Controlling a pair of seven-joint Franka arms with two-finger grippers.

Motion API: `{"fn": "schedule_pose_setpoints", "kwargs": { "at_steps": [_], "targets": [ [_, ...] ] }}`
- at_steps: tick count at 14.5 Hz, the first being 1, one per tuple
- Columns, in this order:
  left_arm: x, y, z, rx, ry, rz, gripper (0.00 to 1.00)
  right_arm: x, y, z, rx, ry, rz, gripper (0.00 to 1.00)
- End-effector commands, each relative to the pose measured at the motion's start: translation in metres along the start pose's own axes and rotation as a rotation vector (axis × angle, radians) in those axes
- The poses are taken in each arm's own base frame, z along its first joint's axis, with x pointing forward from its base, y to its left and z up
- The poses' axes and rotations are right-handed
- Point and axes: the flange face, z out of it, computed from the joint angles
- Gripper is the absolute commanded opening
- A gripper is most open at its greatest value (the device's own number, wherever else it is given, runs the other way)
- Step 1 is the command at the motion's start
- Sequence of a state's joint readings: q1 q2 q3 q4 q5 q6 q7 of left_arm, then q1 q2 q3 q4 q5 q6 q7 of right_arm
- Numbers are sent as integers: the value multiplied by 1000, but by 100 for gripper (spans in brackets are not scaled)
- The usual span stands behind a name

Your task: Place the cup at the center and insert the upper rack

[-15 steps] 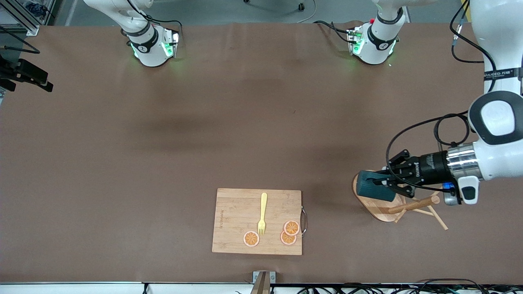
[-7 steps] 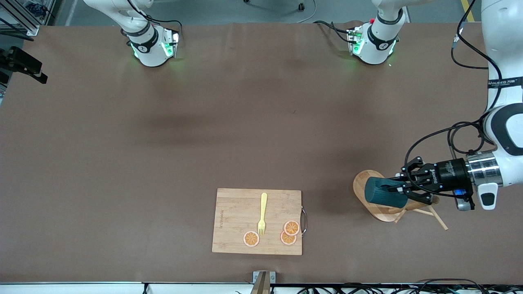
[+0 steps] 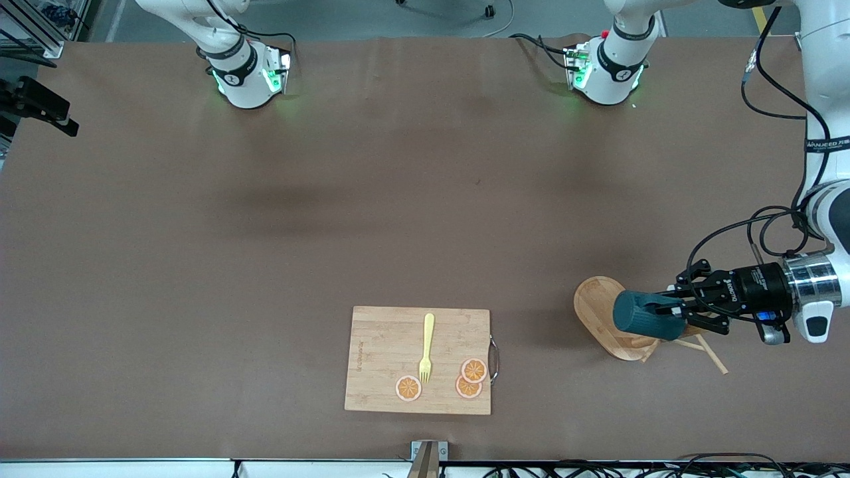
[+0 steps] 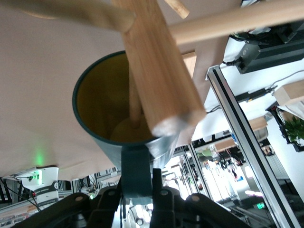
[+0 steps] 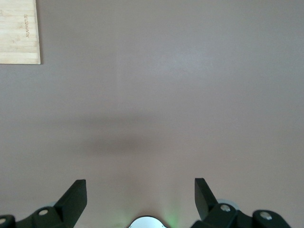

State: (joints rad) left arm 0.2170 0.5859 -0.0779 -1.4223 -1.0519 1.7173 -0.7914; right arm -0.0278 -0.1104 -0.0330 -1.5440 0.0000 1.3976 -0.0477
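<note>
Waiting high above bare table (image 3: 398, 199), the right gripper (image 5: 140, 197) has its fingers spread wide and holds nothing; in the front view its black fingers show at the far left edge, so its part in the work has plainly not begun. Nearer the front camera lies a wooden cutting board (image 3: 385, 345) carrying a yellow fork (image 3: 426, 348) and three orange slices (image 3: 468, 380), none of them task things, and they sit between the table's middle and the camera edge.

Toward the left arm's end of the table, the mug tree (image 3: 607, 318) stands upright, its oval base flat on the table and its post and pegs pointing up. The left gripper (image 3: 677, 310) is clamped on the handle of the teal cup (image 3: 647, 317), held on its side over the rack's base. The left wrist view shows why: the cup's (image 4: 109, 114) yellowish mouth faces the thick post (image 4: 159, 71), which appears to cross or enter the rim. My judgement is that the cup is being hung on a peg of the rack.
</note>
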Motion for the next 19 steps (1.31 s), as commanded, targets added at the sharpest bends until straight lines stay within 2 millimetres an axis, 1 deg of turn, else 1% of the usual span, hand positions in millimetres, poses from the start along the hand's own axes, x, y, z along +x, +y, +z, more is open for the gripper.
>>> {"fn": "schedule_pose_setpoints", "kwargs": {
  "at_steps": [1,3,4,5,6,7,8,9,10,12,14,15,17,18,19],
  "targets": [
    [16,-4,-7,-30,-48,13,2,-6,-1,1,-4,-1,-11,100],
    [23,-6,-6,-30,-51,11,5,-6,-1,1,-4,-1,-11,100],
    [27,-7,-3,-28,-53,6,9,-6,-1,1,-4,-1,-12,100],
    [30,-8,-3,-29,-56,1,21,-6,-1,1,-4,-1,-12,100],
    [31,-8,-2,-29,-57,-2,42,-6,-1,1,-4,-2,-12,100],
    [31,-8,-1,-26,-56,-4,74,-6,-1,2,-4,-4,-12,100],
    [27,-7,-2,-26,-55,3,100,-6,-1,3,-4,-6,-12,100],
    [21,-5,-4,-24,-50,12,100,-6,-1,3,-4,-6,-12,100],
    [13,-2,-10,-28,-41,25,100,-6,-1,3,-3,-7,-12,100],
    [-25,7,-26,-25,-2,88,100,-6,-1,4,-3,-7,-12,100],
    [-74,10,-40,58,123,184,100,-6,-1,4,-3,-7,-12,100],
    [-101,12,-42,95,172,239,100,-6,-1,4,-5,-7,-12,100],
    [-150,11,-53,166,292,341,100,-6,-1,3,-4,-6,-12,100],
    [-179,10,-53,206,345,398,100,-6,-1,3,-5,-6,-12,100],
    [-199,5,-52,258,392,436,100,-6,-1,3,-4,-4,-12,100]
  ]
}}
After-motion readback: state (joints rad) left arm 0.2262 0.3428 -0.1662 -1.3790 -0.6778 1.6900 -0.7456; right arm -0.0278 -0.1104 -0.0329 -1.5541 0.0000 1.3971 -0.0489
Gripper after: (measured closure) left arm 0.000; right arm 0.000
